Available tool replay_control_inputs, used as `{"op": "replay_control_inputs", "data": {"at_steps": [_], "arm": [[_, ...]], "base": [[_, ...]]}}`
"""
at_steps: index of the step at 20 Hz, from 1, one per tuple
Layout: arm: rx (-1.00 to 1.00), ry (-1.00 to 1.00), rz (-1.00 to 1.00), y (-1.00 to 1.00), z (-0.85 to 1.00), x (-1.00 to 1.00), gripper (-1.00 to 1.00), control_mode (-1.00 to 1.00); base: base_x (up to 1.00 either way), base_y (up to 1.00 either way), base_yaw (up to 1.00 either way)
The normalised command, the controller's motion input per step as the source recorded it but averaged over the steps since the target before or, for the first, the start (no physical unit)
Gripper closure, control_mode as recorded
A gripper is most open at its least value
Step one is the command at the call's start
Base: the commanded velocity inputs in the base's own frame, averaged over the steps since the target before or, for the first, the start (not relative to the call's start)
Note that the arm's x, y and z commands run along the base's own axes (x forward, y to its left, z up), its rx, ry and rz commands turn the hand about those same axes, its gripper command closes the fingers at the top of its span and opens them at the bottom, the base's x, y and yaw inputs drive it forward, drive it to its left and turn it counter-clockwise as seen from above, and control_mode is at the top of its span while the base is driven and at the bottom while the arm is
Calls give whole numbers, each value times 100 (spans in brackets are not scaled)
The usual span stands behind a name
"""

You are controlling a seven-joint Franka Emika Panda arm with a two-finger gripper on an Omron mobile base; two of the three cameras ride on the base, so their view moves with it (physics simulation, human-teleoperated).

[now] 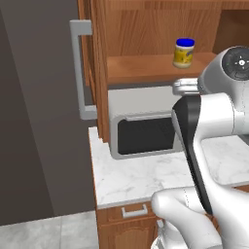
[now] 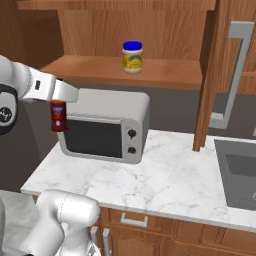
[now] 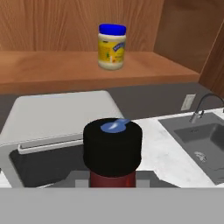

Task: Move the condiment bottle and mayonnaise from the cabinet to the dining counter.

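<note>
The gripper (image 2: pixel 58 106) pinches the condiment bottle (image 2: pixel 59 116), which hangs upright in front of the microwave (image 2: pixel 107 127), clear of the cabinet (image 2: pixel 125 70). In the hand view the bottle's black cap sits at six o'clock and the mayonnaise (image 3: pixel 112 47) stands at twelve o'clock, well apart on the cabinet shelf. The dining counter is nowhere ahead, so the carry likely means turning away. The fingertips themselves are hidden behind the bottle.

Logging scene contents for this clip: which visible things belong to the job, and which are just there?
Job: condiment bottle, held in the shut gripper; mayonnaise on the cabinet shelf.
Just there: microwave, sink, marble worktop.
</note>
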Motion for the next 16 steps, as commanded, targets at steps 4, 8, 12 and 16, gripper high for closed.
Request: {"op": "replay_control_inputs", "data": {"at_steps": [4,8,12,16], "arm": [[0,0,0,0,0,0,100,100],[0,0,0,0,0,0,100,100],[0,0,0,0,0,0,100,100],[0,0,0,0,0,0,100,100]], "base": [[-100,0,0],[-100,0,0],[-90,0,-2],[-29,0,-22]]}}
